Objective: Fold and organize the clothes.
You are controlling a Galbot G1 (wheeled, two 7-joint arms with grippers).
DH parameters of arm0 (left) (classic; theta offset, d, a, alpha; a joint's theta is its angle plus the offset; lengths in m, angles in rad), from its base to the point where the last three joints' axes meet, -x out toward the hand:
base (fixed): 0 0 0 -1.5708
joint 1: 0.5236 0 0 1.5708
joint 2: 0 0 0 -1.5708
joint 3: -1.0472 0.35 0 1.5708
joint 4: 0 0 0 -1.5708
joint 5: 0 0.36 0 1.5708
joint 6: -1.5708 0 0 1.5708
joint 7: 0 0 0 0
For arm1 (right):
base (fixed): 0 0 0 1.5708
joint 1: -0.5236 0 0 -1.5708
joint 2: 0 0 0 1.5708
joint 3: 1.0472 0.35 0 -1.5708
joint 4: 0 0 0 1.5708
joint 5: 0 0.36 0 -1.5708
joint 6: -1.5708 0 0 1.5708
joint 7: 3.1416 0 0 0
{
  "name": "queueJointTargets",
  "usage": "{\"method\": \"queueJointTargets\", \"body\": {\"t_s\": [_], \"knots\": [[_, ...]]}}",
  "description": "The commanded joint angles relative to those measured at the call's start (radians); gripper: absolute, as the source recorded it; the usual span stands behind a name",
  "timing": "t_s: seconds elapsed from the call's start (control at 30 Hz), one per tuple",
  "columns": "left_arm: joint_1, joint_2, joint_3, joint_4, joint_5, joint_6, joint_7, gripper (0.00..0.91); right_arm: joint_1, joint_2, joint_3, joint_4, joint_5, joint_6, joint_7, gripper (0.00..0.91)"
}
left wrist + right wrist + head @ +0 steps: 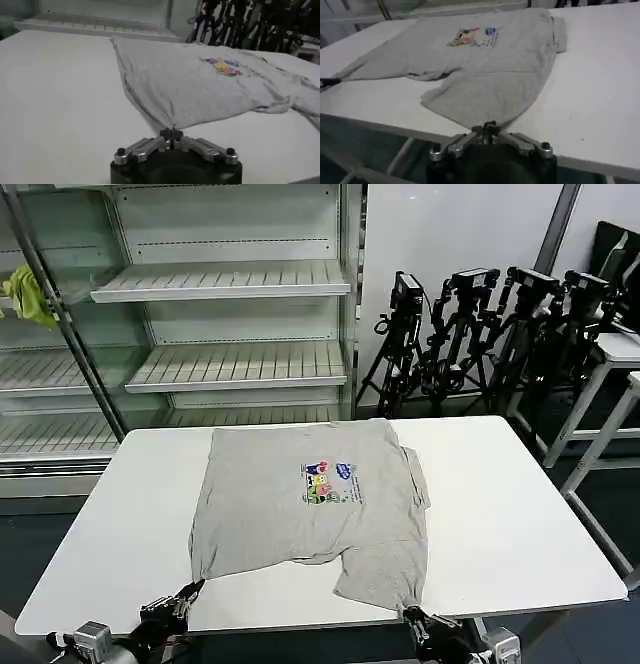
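Note:
The clothes, a light grey T-shirt [300, 504] with a small coloured print [328, 482] on its chest, lie spread on the white table [500, 524], print up. My left gripper [190, 592] is at the table's front edge, shut on the shirt's near left corner [170, 126]. At the front right, my right gripper [410, 614] is shut on the near right corner [489, 120], which reaches the table's edge. The shirt's near hem [320, 556] is drawn up unevenly between the two corners.
Behind the table stand bare white shelves [230, 284] with a yellow-green cloth [28, 294] at the far left. Black camera tripods [480, 334] crowd the back right. Another white table [620, 354] is at the right. Bare tabletop lies on both sides of the shirt.

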State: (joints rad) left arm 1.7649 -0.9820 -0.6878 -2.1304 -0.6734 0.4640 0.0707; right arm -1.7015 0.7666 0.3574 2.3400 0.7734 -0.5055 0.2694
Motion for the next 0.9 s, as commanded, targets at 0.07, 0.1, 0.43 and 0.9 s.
{"method": "queueJointTargets", "body": {"t_s": [0.07, 0.1, 0.43, 0.9], "knots": [[0.004, -0.004, 0.001, 0.015, 0.028, -0.021, 0.007, 0.05, -0.007, 0.002, -0.002, -0.002, -0.013, 0.01, 0.001, 0.0], [0.006, -0.004, -0.001, 0.015, 0.029, -0.023, 0.008, 0.05, -0.01, 0.001, 0.002, 0.003, -0.012, 0.01, 0.002, 0.0], [0.185, 0.044, -0.112, -0.059, 0.013, -0.04, 0.007, 0.05, -0.189, -0.099, 0.181, 0.129, 0.041, 0.021, 0.029, 0.0], [0.256, 0.064, -0.217, -0.133, -0.015, -0.045, 0.004, 0.05, -0.323, -0.137, 0.353, 0.254, 0.106, 0.027, 0.083, 0.0]]}}
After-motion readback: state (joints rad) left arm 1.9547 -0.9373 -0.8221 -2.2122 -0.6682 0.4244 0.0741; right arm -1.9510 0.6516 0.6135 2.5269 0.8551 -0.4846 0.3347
